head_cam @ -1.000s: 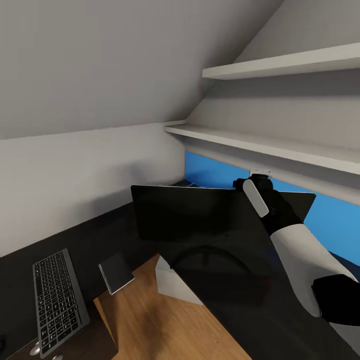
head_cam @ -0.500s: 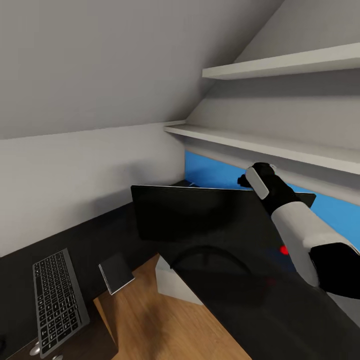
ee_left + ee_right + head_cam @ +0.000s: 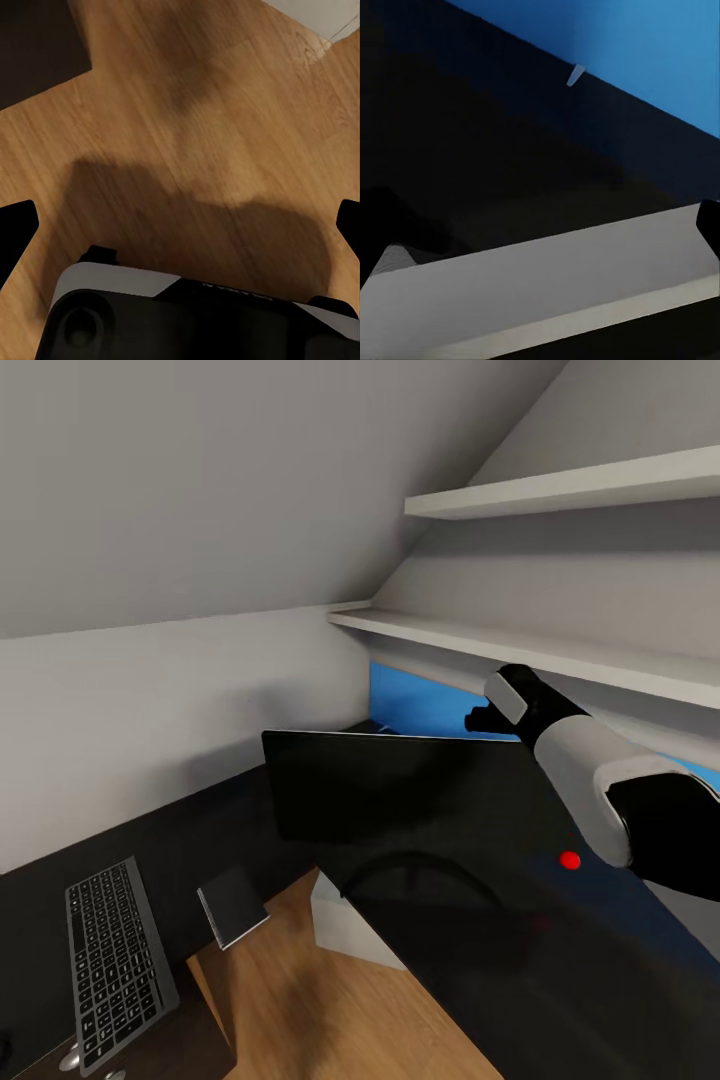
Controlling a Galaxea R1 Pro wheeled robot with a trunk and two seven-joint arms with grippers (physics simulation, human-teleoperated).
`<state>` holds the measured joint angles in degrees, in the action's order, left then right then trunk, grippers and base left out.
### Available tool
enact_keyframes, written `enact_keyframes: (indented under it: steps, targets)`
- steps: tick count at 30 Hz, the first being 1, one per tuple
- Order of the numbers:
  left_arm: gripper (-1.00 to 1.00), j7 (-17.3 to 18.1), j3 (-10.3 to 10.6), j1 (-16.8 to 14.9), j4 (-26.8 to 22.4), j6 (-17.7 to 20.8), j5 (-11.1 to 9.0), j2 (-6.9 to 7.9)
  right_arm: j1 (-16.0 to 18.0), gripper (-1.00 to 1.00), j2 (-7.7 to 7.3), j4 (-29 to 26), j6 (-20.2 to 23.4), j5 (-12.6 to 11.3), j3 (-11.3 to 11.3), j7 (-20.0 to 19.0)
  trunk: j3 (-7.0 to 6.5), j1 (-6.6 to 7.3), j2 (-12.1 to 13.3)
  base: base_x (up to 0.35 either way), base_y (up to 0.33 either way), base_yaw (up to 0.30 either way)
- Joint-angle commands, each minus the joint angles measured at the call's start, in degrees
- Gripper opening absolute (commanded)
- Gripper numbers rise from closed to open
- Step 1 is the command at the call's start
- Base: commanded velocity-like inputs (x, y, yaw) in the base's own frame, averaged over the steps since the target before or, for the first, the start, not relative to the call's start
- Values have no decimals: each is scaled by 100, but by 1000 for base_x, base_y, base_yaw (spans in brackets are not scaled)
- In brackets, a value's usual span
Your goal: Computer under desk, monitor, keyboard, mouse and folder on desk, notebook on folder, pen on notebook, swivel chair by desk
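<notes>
The big black monitor stands on the long black desk, in the corner under the sloped grey ceiling. It has a small red ball in front of it. Its screen is dark.

The keyboard lies flat on the desk, well apart from the monitor, on the robot's left. It has black keys in a silver frame. A thin grey notebook lies near the keyboard, between it and the monitor, right at the edge of the desk. Part of it sticks out over the wood floor. A white box stands on the floor below the monitor.

Two white shelves are on the wall. They hold nothing that can be seen. Below the lower shelf the wall is bright blue.

The right gripper is held up just under the lower shelf, above the top edge of the monitor. It is not touching the monitor. I cannot tell if its fingers are wide or close together. In the right wrist view there is the blue wall, a dark area, and a pale grey band.

The left gripper points down at the wood floor. Its two black fingertips are far apart at the picture's edges, and it holds nothing.
</notes>
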<state>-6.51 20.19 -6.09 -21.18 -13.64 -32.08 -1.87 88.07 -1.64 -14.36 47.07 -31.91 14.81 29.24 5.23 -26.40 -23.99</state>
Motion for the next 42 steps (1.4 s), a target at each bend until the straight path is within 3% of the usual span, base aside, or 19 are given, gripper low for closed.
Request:
enact_keyframes:
  steps: [1,26,34,42]
  targets:
    - [100,-44,48,-6,0,-25,-30,3,9,100,-1,-5,26,-61,39,39,13,-3,-12,0,0,0]
    - [100,-43,47,-6,0,-6,-35,11,17,100,6,11,21,-61,40,30,13,-3,-12,75,0,0]
    - [100,-43,41,-6,5,-7,-36,10,17,100,6,485,0,-61,8,30,13,-3,-12,64,0,0]
    - [100,-43,38,-6,3,-7,-36,11,17,100,-23,598,-5,-62,-4,22,13,-3,-12,1,0,0]
